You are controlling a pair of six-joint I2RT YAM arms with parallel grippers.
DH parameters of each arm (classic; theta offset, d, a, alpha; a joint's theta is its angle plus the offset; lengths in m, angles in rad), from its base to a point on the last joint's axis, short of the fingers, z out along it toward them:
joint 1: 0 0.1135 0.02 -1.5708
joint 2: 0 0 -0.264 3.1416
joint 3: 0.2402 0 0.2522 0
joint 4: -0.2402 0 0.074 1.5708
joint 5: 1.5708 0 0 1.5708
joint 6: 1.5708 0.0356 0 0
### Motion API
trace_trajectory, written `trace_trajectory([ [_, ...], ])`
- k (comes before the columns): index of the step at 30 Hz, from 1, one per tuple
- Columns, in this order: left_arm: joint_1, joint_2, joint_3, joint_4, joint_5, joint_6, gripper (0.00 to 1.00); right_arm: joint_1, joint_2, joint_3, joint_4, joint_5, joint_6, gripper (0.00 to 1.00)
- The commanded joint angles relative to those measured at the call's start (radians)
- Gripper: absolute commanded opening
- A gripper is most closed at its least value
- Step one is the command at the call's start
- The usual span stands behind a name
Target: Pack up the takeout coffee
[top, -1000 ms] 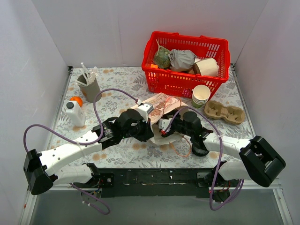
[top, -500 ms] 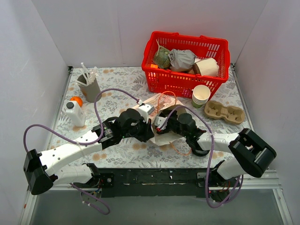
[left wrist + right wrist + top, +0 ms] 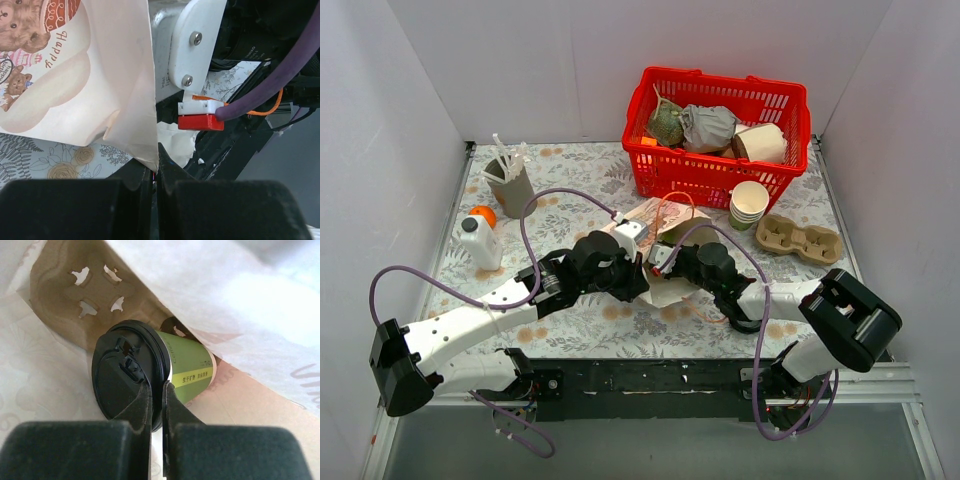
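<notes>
The coffee cup (image 3: 187,375) lies sideways in the bag (image 3: 280,315), mid-frame, lid toward the right gripper (image 3: 157,390), whose jaws pinch its rim. The left gripper (image 3: 156,160) clamps the bag's edge.

A red basket (image 3: 700,180) stands at the far right of the floral worktop (image 3: 580,170), holding a grey crumpled bundle (image 3: 708,127) and a brown cup (image 3: 760,143) lying on its side. Just in front of it is a stack of cream cups (image 3: 750,203), and beside that a cardboard cup carrier (image 3: 802,238). A paper bag (image 3: 665,215) printed with bears lies in the middle. At the far left stand a grey holder (image 3: 513,185), a white bottle (image 3: 480,242) and an orange (image 3: 483,214)
</notes>
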Motion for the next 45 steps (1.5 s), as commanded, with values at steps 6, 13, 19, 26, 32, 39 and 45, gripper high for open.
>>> trace_trajectory([
  [6,-0.007,-0.048,-0.038,-0.022,0.034,0.04,0.0,-0.004,-0.07,-0.036,0.017,0.009,0.0,0.01],
  [13,0.006,-0.09,-0.067,-0.029,0.07,0.124,0.0,-0.04,-0.181,-0.015,-0.224,-0.31,-0.058,0.01],
  [19,0.033,-0.112,-0.093,-0.016,0.154,0.199,0.0,-0.056,-0.213,0.031,-0.365,-0.439,-0.089,0.01],
  [26,0.049,-0.061,-0.098,-0.009,0.255,0.253,0.0,-0.063,-0.112,0.072,-0.27,-0.43,0.06,0.01],
  [32,0.054,-0.074,-0.116,0.004,0.303,0.264,0.0,-0.095,-0.04,0.069,-0.089,-0.338,0.326,0.01],
  [39,0.056,-0.1,-0.123,-0.006,0.294,0.264,0.0,-0.116,-0.015,-0.036,0.212,-0.365,0.39,0.01],
  [45,0.06,-0.129,-0.126,-0.019,0.249,0.247,0.0,-0.133,0.02,-0.107,0.394,-0.428,0.429,0.01],
])
